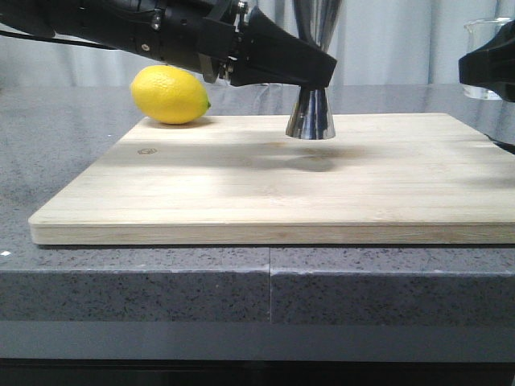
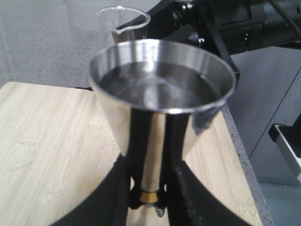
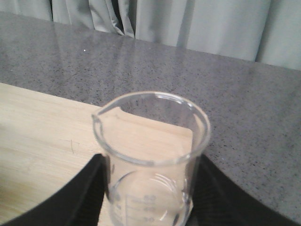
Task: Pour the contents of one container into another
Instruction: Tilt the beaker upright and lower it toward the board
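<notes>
Showing the front view first: the steel jigger (image 1: 312, 104) is held upright at its waist by the left gripper (image 1: 310, 76), its lower cone raised just clear of the wooden board (image 1: 241, 185), with a shadow beneath it. The glass beaker (image 1: 486, 56) is seen at the far right edge, partly hidden by the right gripper (image 1: 488, 64) and lifted well above the bench (image 1: 64, 137). A lemon (image 1: 170, 95) lies at the far left edge of the board, well apart from both vessels.

Left wrist view: the jigger's upper cup (image 2: 160, 89) is seen from above, its narrow gold band (image 2: 149, 196) clamped between the two dark fingers (image 2: 186, 188). Clear liquid appears to stand in the cup, though reflections make the level hard to read. The beaker's lip (image 2: 123, 23) is visible just beyond the jigger's rim, upright and not tipped.

Right wrist view: the beaker (image 3: 150, 160) is gripped at both sides by the right gripper's dark fingers (image 3: 87, 188). It is held upright and appears empty, with only printed marks showing through the glass.

Progress is judged as late: the pour appears complete, and only the setting down of both vessels seems to remain.
</notes>
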Robot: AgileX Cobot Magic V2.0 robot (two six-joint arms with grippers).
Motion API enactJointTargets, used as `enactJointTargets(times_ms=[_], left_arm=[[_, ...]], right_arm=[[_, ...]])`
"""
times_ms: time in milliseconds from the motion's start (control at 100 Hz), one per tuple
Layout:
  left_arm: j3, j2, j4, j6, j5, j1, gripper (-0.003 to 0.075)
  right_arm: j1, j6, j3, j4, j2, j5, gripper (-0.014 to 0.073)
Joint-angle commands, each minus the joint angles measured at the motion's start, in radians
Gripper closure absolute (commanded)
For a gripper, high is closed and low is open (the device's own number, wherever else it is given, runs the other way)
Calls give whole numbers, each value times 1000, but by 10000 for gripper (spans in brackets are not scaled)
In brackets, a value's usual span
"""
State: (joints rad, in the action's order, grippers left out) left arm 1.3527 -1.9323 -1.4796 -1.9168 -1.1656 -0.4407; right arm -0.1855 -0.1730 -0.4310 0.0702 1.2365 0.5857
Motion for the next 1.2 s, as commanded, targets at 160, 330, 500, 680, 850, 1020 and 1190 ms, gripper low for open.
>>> enactJointTargets(times_ms=[160, 330, 500, 680, 850, 1020, 1190], left_arm=[[31, 63, -83, -1, -57, -2, 741], [31, 63, -83, -1, -57, -2, 741], [31, 63, -83, -1, -57, -2, 741], [31, 63, -83, -1, -57, -2, 741], [31, 63, -83, -1, -57, -2, 741], [31, 63, -83, -1, -57, -2, 741], [31, 63, -83, -1, -57, -2, 741]], right_arm=[[2, 92, -21, -114, 89, 220, 391], [2, 94, -21, -116, 176, 307, 391], [2, 98, -23, -131, 236, 372, 391], [2, 102, -27, -147, 270, 413, 391], [2, 102, -50, -164, 293, 413, 391], [2, 102, -61, -169, 302, 410, 391], [2, 102, -61, -169, 305, 400, 391]])
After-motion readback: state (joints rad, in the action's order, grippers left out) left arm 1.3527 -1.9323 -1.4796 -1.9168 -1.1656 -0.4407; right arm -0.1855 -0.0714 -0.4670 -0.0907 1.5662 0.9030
